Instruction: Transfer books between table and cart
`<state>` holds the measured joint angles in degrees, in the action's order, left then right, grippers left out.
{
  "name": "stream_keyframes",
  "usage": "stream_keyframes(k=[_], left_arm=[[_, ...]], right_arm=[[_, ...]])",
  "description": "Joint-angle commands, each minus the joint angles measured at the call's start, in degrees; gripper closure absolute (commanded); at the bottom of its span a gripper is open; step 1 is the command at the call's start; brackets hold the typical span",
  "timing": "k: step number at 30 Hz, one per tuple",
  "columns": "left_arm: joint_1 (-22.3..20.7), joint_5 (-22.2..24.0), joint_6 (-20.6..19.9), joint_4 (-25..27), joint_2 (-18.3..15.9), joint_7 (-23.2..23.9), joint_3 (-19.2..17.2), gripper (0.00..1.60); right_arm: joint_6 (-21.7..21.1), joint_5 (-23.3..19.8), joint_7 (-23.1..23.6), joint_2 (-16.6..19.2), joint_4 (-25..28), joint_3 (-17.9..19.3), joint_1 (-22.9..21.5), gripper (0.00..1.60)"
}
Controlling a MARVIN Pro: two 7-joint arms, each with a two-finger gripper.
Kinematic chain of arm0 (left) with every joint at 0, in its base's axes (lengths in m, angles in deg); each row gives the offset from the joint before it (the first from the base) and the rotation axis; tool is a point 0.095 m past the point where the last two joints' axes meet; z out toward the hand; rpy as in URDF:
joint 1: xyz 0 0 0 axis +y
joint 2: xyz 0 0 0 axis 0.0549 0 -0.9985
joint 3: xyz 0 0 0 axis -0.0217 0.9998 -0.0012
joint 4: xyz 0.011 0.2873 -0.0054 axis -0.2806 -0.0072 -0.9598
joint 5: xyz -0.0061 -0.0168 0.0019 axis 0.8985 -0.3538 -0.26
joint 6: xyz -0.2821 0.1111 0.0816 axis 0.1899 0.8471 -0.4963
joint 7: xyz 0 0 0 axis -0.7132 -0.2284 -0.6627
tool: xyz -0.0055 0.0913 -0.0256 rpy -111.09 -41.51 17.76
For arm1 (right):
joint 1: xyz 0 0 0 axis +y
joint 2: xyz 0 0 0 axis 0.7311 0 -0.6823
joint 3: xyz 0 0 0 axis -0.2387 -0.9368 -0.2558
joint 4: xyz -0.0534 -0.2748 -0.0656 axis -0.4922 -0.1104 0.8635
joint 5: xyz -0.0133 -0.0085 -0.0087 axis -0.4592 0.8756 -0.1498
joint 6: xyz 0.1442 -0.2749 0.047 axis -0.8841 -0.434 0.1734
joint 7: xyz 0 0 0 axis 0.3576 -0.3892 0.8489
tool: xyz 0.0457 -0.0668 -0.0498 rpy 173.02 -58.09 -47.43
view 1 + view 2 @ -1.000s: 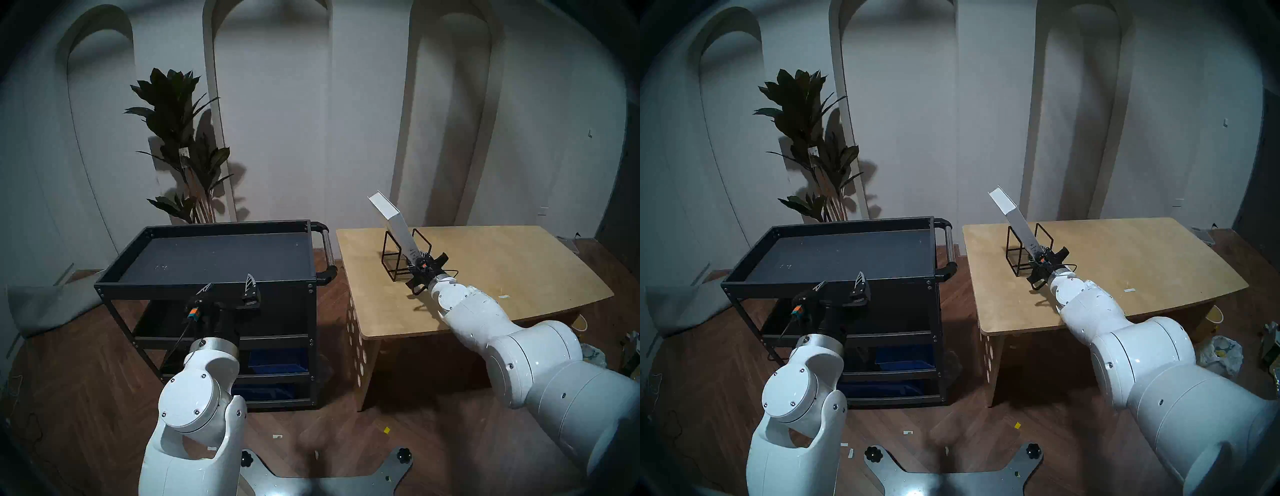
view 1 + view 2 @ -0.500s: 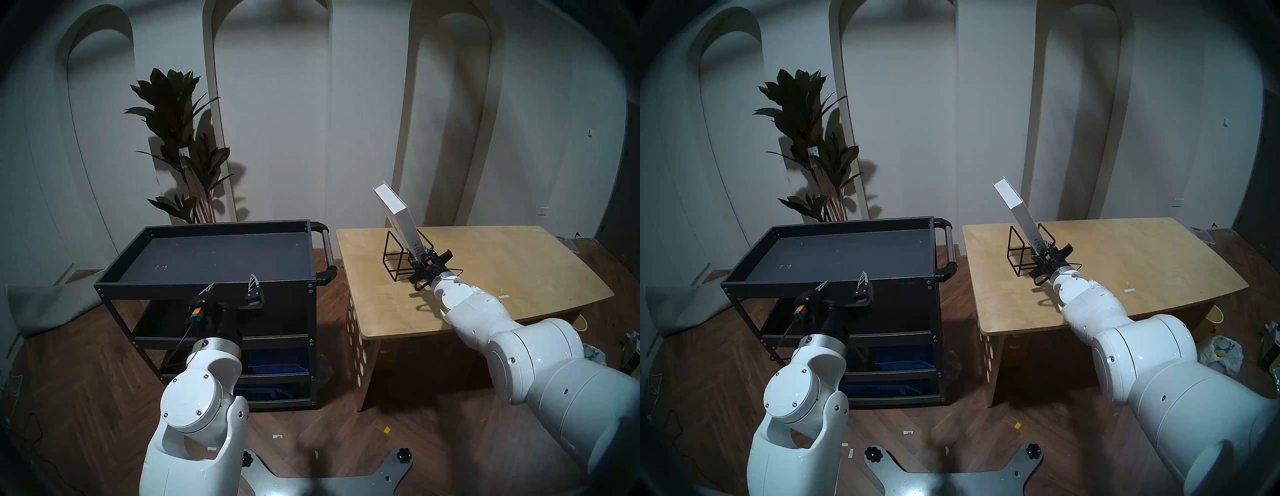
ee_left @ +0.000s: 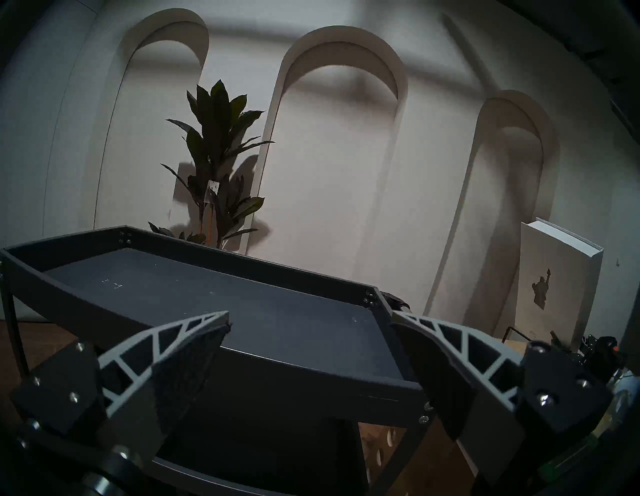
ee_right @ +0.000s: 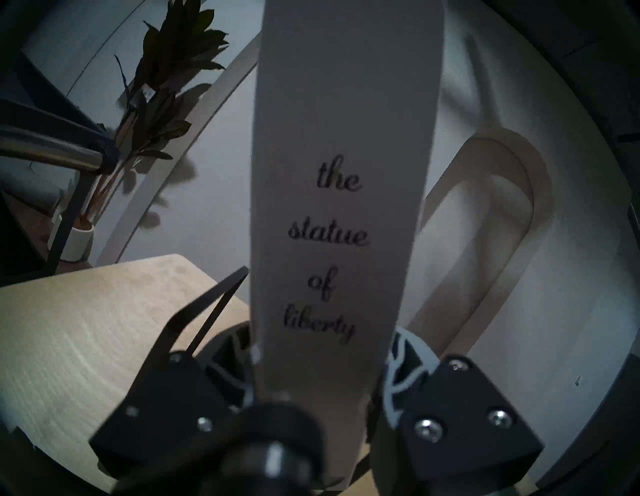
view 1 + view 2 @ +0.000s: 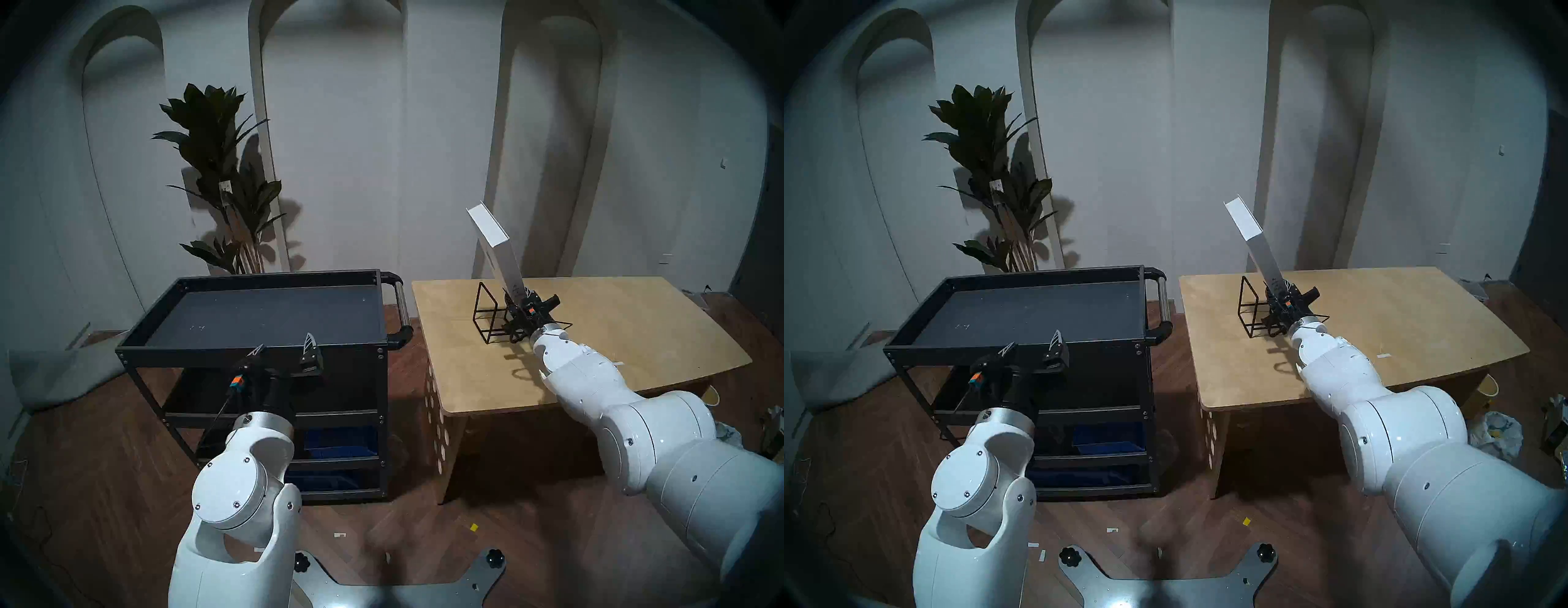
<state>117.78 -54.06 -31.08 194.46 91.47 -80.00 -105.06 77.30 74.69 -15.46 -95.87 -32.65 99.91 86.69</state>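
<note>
The white book (image 5: pixel 500 250) is held by its lower end in the clenched right claw (image 5: pixel 521 306), tilted above the plywood surface (image 5: pixel 615 322) beside the wire rack (image 5: pixel 488 312). The left claw (image 5: pixel 283 349) is spread, holding nothing, at the cart (image 5: pixel 237 352) rim.

Matt white book (image 5: pixel 498 250), pale grained plywood table (image 5: pixel 615 331), matt black metal cart (image 5: pixel 254 348), thin black wire rack (image 5: pixel 485 312).

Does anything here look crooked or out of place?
Only the white book: the right end effector grips its lower end, so it hangs tilted above the wire rack on the table. The cart looks fine.
</note>
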Motion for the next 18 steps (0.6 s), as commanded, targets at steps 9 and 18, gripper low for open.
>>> stream_keyframes(k=[9, 18], left_arm=[[-0.70, 1.08, 0.44, 2.47, -0.37, 0.54, -1.18, 0.00], [-2.89, 1.57, 0.86, 4.44, -0.86, 1.08, -1.98, 0.00]], right_arm=[[6.36, -1.29, -1.97, -0.27, 10.25, 1.40, -1.78, 1.60], [6.34, -3.83, -1.09, -7.64, 13.42, 1.75, -0.60, 1.60]])
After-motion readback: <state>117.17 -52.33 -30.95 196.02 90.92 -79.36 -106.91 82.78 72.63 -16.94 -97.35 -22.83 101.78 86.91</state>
